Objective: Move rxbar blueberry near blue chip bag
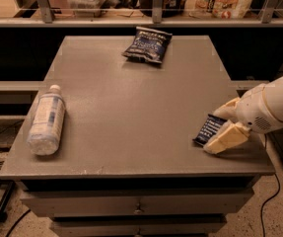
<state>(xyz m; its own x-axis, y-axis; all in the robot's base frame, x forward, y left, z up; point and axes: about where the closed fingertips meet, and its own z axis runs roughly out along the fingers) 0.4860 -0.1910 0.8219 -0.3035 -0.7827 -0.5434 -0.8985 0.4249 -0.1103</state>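
Though our tool (214, 132) sits over the bar (207, 126), we cannot tell its grip; next, carry it beside the chip bag (147, 44).

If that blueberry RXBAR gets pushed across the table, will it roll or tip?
Probably neither: the rxbar blueberry lies flat, so it should slide. It looks small and thin, so likely light. The gripper is at it, by the table edge.

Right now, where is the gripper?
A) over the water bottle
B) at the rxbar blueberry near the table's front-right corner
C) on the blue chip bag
B: the gripper is at the rxbar blueberry, far from the blue chip bag and water bottle.
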